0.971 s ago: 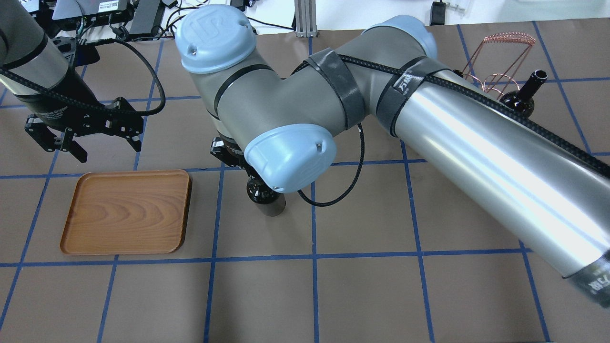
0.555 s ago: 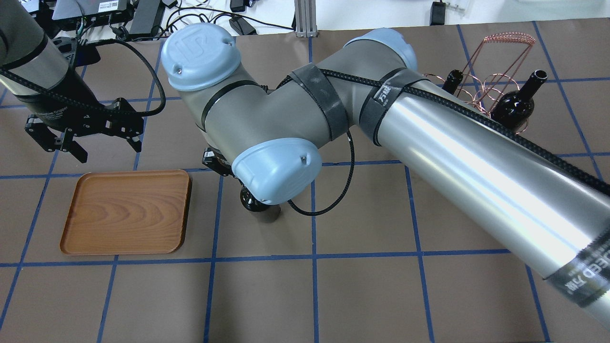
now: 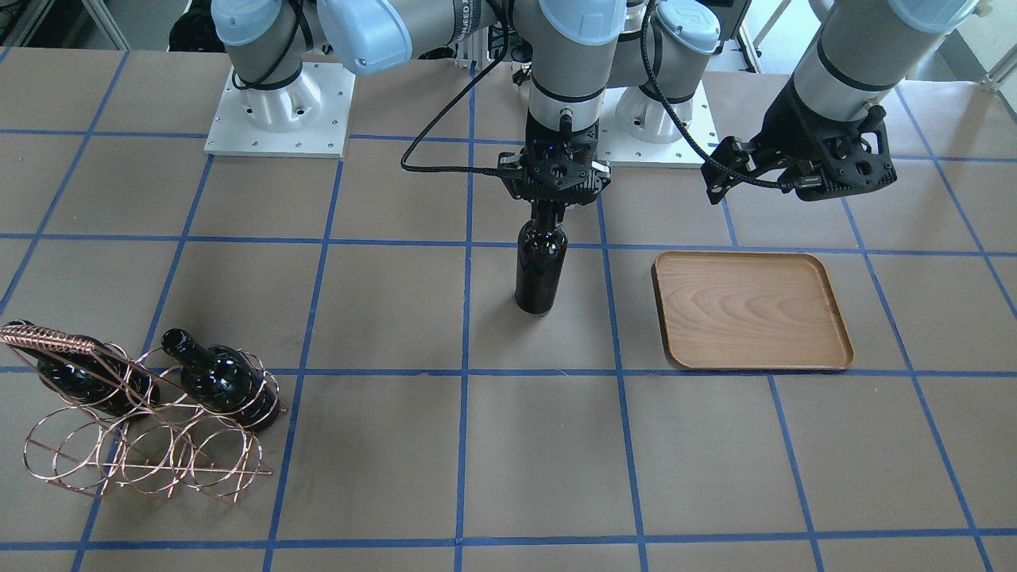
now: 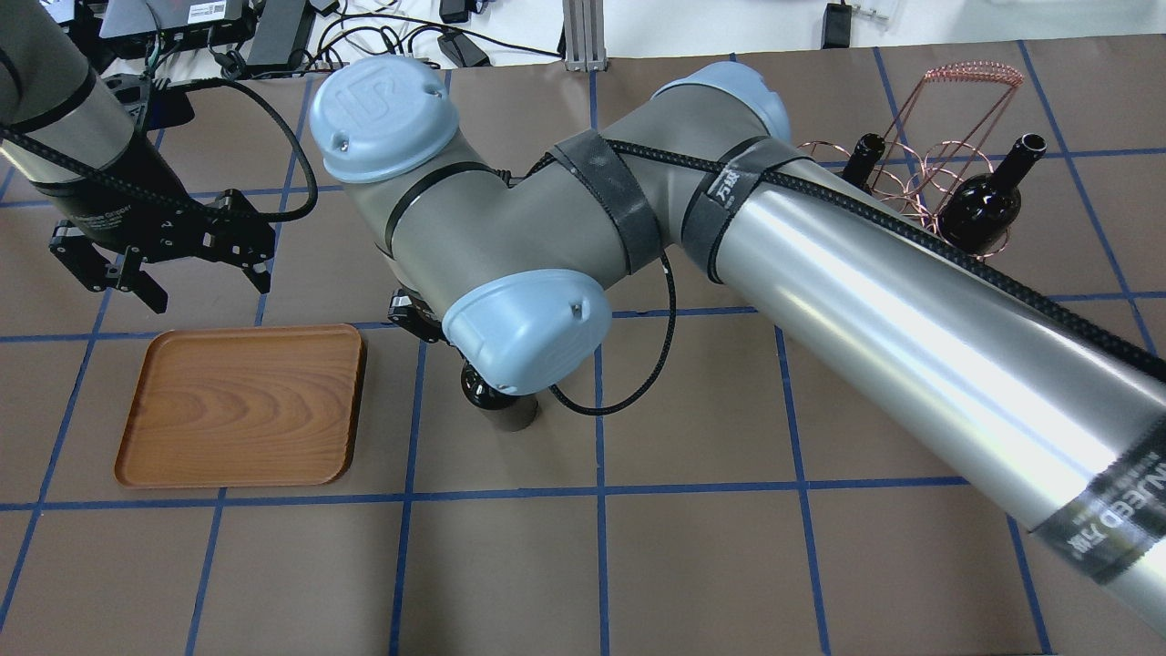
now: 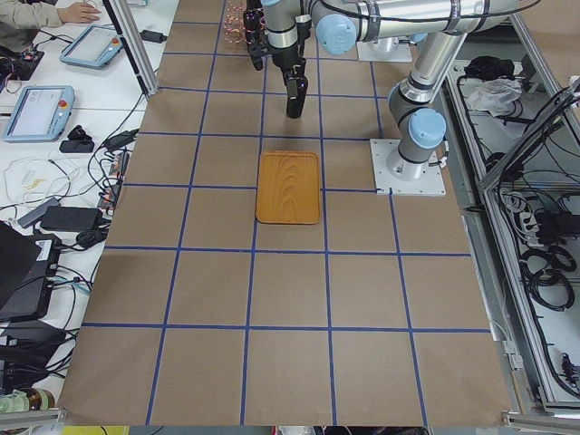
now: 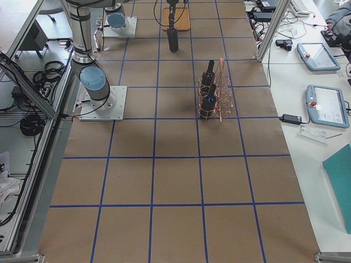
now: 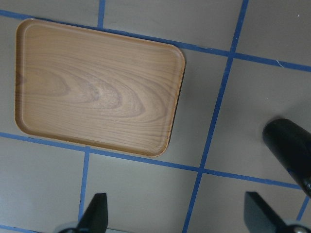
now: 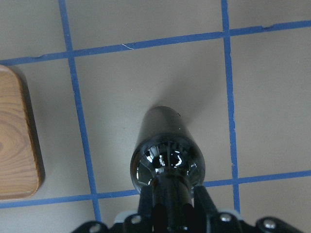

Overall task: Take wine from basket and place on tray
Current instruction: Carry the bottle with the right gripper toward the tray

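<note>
My right gripper point(image 3: 554, 208) is shut on the neck of a near-black wine bottle point(image 3: 541, 270) and holds it upright near the table's middle, to the tray's side. I cannot tell whether its base touches the table. It also shows in the right wrist view point(image 8: 167, 150). The wooden tray point(image 3: 751, 311) lies flat with nothing on it. My left gripper point(image 4: 205, 282) is open and hovers behind the tray point(image 7: 97, 87), apart from it. The copper wire basket point(image 3: 143, 445) stands at the far end and holds two more bottles point(image 3: 226, 381) point(image 3: 79, 373).
Brown paper with a grid of blue tape lines point(image 3: 465, 373) covers the table. The right arm's forearm point(image 4: 911, 337) crosses much of the overhead view. Cables and devices point(image 4: 228, 27) lie past the far table edge.
My right arm has carried the bottle a little to the left, toward the tray. Its forearm has shifted and uncovered the second bottle in the basket. The left gripper has stayed put.
</note>
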Available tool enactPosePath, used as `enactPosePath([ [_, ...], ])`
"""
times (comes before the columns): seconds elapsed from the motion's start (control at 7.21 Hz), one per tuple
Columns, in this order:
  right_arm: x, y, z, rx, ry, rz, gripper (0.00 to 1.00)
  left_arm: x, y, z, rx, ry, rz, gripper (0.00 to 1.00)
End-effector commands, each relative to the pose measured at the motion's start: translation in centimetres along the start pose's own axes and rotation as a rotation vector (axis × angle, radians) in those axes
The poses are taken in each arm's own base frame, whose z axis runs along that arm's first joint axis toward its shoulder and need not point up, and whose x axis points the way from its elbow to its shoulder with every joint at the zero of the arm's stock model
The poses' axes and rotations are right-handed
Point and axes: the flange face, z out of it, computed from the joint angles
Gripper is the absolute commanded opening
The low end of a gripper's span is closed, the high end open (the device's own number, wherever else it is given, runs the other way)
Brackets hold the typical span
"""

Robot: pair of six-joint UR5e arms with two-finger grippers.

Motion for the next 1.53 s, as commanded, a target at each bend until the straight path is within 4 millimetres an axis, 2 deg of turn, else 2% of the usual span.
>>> enactPosePath([
  [0.0, 0.0, 0.0, 0.1, -0.001, 0.001, -0.002, 0.00, 0.0, 0.0, 0.1, -0.001, 0.000, -0.008, 1.00],
  [0.56, 0.1, 0.0, 0.4, 0.000, 0.012, -0.003, 0.00, -0.1, 0.1, 0.0, 0.000, -0.001, -0.010, 1.00],
  [0.69, 0.1, -0.1, 0.5, 0.000, 0.015, 0.003, 0.23, -0.1, 0.1, 0.0, -0.001, -0.001, -0.010, 1.00],
  [0.83, 0.2, -0.1, 0.5, 0.004, 0.019, 0.002, 0.85, -0.1, 0.1, 0.0, -0.001, -0.001, -0.010, 1.00],
  [0.97, 0.4, -0.7, -0.4, 0.028, 0.020, 0.003, 1.00, -0.1, 0.1, 0.0, -0.001, -0.001, -0.010, 1.00],
  [1.25, 0.9, -3.2, -3.7, 0.086, -0.050, 0.033, 1.00, -0.1, 0.1, 0.0, -0.004, -0.001, -0.010, 1.00],
  [1.39, 2.3, -5.0, -5.2, 0.108, -0.062, 0.017, 1.00, -0.1, 0.1, 0.2, -0.012, -0.002, -0.010, 1.00],
])
